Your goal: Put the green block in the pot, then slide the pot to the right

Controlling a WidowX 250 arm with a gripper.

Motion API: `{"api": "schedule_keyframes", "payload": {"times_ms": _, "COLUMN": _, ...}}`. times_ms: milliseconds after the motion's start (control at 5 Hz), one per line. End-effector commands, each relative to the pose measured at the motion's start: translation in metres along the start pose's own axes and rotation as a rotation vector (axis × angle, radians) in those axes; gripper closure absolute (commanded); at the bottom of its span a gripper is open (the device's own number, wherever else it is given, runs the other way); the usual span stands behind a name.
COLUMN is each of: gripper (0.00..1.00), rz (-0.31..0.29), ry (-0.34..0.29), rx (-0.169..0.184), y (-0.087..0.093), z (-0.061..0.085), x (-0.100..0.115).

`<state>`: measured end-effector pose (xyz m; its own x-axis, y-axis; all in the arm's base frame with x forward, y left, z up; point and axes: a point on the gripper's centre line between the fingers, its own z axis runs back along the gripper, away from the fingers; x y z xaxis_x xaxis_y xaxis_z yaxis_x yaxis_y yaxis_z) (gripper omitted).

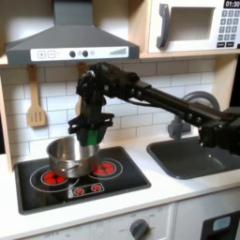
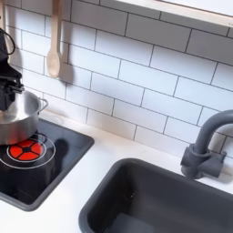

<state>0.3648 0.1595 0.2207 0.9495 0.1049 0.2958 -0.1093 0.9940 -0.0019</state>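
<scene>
Pincer (image 1: 89, 138) holds green block (image 1: 91, 134) above pot (image 1: 66, 157).

Toy kitchen, seemingly — stovetop (image 1: 70, 178), range hood (image 1: 70, 42), microwave (image 1: 192, 26), sink (image 2: 155, 200), tiled wall (image 2: 136, 73).

Green block (image 1: 89, 135): small, bright green, seen in the first exterior view between the gripper (image 1: 88, 139) fingers, held above the pot's open mouth toward its back-right rim; only part of it shows, so its tilt cannot be told. Pot (image 1: 66, 157): round, shiny silver, straight-sided, upright, standing on the black stovetop over the rear part of the left red burner ring in the first exterior view. In the second exterior view the pot (image 2: 18, 118) sits at the left edge, just behind a red burner ring; its inside is not readable there.
</scene>
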Motion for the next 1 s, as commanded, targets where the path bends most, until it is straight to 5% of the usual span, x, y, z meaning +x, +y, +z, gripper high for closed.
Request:
{"api": "schedule_keyframes", "payload": {"times_ms": 0, "gripper": 1.00, "rz": 0.005, "ry": -0.016, "rx": 0.008, "y": 0.006, "z": -0.007, "x": 0.009}}
{"api": "schedule_keyframes", "payload": {"times_ms": 800, "gripper": 1.00, "rz": 0.016, "ry": -0.021, "rx": 0.020, "y": 0.012, "z": -0.023, "x": 0.033}}
